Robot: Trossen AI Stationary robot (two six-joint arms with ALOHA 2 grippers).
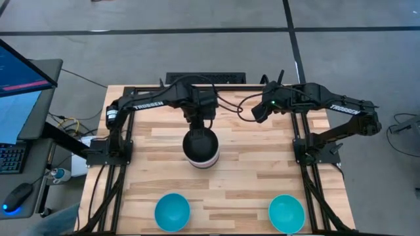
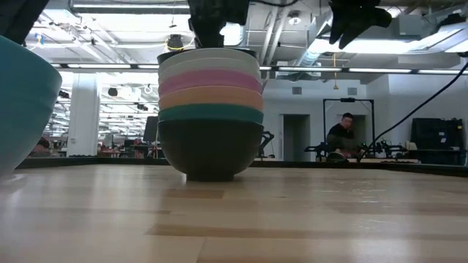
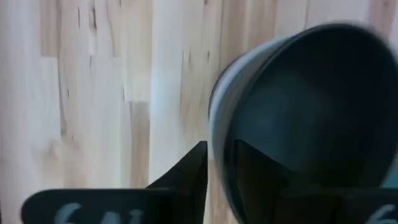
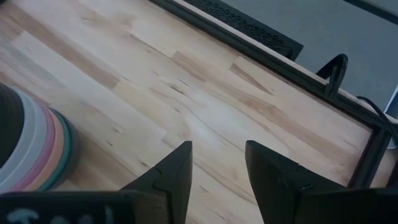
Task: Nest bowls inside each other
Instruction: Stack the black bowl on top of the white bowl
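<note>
- Stack of nested bowls (image 1: 201,149) located mid-table; layers, read in low view from bottom: black, turquoise, orange, pink, white, with a black bowl (image 3: 311,118) uppermost.
- Left gripper (image 1: 200,118) positioned directly over the stack's far rim; one finger (image 3: 186,171) seen outside the top bowl's wall, the other apparently inside. Closed on the top black bowl's rim, judged from left wrist view.
- Right gripper (image 4: 217,168) held high near the table's far right corner, well apart from the stack; fingers spread, nothing between them.
- Two turquoise bowls left loose at the near edge: one (image 1: 172,212) toward the left, one (image 1: 286,213) toward the right.
- Step in hand, as judged: seating the top black bowl into the stack, release pending.
- Next move called for: opening of left fingers, straight lift clear of the rim, then reach to the nearer turquoise bowl.
- Risk noted: dragging the stack sideways if lifted before full release.
</note>
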